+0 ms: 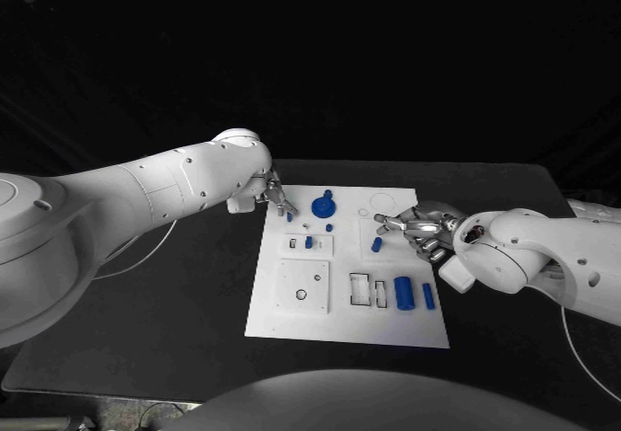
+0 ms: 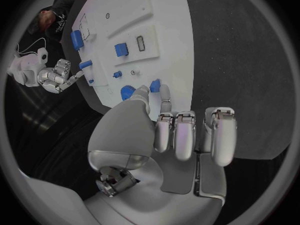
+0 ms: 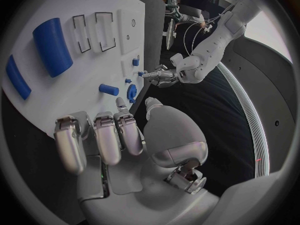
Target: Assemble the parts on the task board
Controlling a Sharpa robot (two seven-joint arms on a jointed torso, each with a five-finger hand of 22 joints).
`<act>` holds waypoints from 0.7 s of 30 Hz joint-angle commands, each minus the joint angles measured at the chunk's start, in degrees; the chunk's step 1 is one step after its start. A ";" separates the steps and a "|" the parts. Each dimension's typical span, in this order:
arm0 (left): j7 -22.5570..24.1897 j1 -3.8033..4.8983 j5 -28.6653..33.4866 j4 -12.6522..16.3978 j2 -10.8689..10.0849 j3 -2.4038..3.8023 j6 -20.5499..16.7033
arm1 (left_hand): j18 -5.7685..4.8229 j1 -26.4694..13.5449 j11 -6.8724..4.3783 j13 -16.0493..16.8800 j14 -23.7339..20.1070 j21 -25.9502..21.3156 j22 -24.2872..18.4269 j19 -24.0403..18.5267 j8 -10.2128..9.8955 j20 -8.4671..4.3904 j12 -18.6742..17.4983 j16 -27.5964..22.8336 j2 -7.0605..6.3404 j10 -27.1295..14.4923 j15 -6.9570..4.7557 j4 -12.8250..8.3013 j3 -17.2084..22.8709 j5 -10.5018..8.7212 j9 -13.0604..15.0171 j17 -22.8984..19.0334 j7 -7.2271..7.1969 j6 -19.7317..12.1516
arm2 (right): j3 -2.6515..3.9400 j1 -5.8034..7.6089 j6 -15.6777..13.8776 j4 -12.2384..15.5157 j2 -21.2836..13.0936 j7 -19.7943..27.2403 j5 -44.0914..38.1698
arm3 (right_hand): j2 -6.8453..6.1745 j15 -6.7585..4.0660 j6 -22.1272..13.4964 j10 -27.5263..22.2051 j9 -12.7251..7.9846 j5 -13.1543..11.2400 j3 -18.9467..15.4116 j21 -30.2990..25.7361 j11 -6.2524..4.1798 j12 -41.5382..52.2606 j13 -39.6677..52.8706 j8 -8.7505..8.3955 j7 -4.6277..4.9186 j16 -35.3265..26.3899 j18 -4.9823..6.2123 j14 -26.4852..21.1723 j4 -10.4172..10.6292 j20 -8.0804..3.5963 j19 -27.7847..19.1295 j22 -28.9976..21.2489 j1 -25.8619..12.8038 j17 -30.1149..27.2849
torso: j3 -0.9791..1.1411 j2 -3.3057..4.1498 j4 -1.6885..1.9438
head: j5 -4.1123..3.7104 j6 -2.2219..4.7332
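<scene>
Early going — most parts (image 1: 405,293) lie loose on the task board (image 1: 389,334); left hand (image 1: 277,199) and right hand (image 1: 416,228) hover, fingers curled, grasping nothing.

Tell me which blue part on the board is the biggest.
The thick blue cylinder lying near the task board's front edge, beside the empty rectangular slots. It is far fatter than the slim blue bar next to it and the small pieces farther back.

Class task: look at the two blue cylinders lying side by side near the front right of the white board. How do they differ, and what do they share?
The thick cylinder is wider than the thin cylinder. The thick one lies nearer the rectangular slots; the thin one lies nearer the board's right edge. Both are blue, lie flat and roughly parallel, and neither hand touches them.
</scene>
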 commanded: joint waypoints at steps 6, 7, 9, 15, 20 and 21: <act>0.41 -0.05 -0.19 -0.17 0.27 0.02 0.39 | -0.42 0.87 -0.06 15.08 5.97 0.14 15.10 6.03 -0.04 0.48 0.14 0.15 0.30 5.95 0.38 -0.01 0.64 0.36 -0.13 15.05 0.07 -0.51 | 0.00 -0.03 -2.74 0.12 -0.01 2.77 0.14 | 0.01 0.26 -0.41 6.01 0.06 0.29 -0.39 0.26 0.33 0.16 15.10 0.23 1.98 0.23 -0.81 5.97 0.09 0.27 6.00 15.06 0.70 15.05 | 0.05 -0.03 -0.06 | 0.07 0.00; 0.49 -0.06 -0.19 -0.20 0.30 0.02 0.45 | -0.42 0.87 -0.06 15.08 5.97 0.14 15.10 6.03 -0.04 0.48 0.14 0.15 0.30 5.95 0.38 -0.01 0.64 0.36 -0.13 15.05 0.07 -0.51 | 0.00 -0.03 -2.73 0.12 -0.01 2.75 0.15 | 0.02 0.26 -0.43 6.01 0.05 0.36 -0.40 0.26 0.34 0.16 15.10 0.22 1.98 0.23 -0.81 5.97 0.10 0.27 6.00 15.06 0.70 15.05 | 0.03 -0.04 -0.06 | 0.05 0.00; 0.63 -0.08 -0.19 -0.26 0.37 0.02 0.59 | -0.42 0.89 -0.06 15.08 5.97 0.14 15.10 6.03 -0.04 0.48 0.14 0.15 0.31 5.95 0.38 -0.01 0.65 0.36 -0.13 15.05 0.07 -0.51 | 0.00 -0.03 -2.65 0.11 -0.01 2.69 0.16 | 0.04 0.27 -0.46 6.01 0.05 0.52 -0.42 0.26 0.34 0.16 15.10 0.23 1.99 0.23 -0.81 5.97 0.11 0.27 6.00 15.06 0.74 15.05 | 0.04 -0.04 -0.05 | 0.05 0.00; 0.79 -0.19 -0.25 -0.37 0.65 0.03 0.55 | -0.42 0.99 0.01 15.08 5.97 0.14 15.10 6.03 -0.24 0.51 0.14 0.15 0.18 5.95 0.42 0.07 0.49 4.65 -0.37 15.05 0.15 -0.68 | 0.00 -0.03 -2.34 0.13 -0.03 2.37 0.16 | 0.06 0.27 -0.47 6.01 0.05 0.68 -0.44 0.26 0.34 0.16 15.10 0.25 2.00 0.23 -0.81 5.97 0.11 0.28 6.00 15.06 0.77 15.05 | 0.03 0.04 -0.08 | 0.01 0.00; 0.87 -0.24 -0.27 -0.49 0.81 0.03 0.45 | -0.42 1.33 -0.04 15.08 5.97 0.14 15.10 6.03 -0.33 0.52 0.14 0.15 0.79 5.95 0.41 0.05 0.80 6.75 -0.49 15.05 0.09 -0.79 | 0.00 -0.03 -2.13 0.15 -0.09 2.06 0.15 | 0.06 0.27 -0.47 6.01 0.05 0.68 -0.44 0.26 0.34 0.16 15.10 0.25 2.00 0.23 -0.81 5.97 0.11 0.28 6.00 15.06 0.77 15.05 | 0.03 -0.03 -0.11 | -0.12 0.00; 0.89 -0.24 -0.26 -0.52 0.84 0.03 0.47 | -0.42 1.40 -0.05 15.08 5.97 0.14 15.10 6.03 -0.34 0.52 0.14 0.15 0.85 5.95 0.42 0.05 0.84 7.13 -0.51 15.05 0.08 -0.81 | 0.00 -0.03 -2.09 0.15 -0.09 2.01 0.15 | 0.06 0.27 -0.47 6.01 0.05 0.68 -0.44 0.26 0.34 0.16 15.10 0.25 2.00 0.23 -0.81 5.97 0.11 0.28 6.00 15.06 0.77 15.05 | 0.05 -0.03 -0.13 | -0.11 0.00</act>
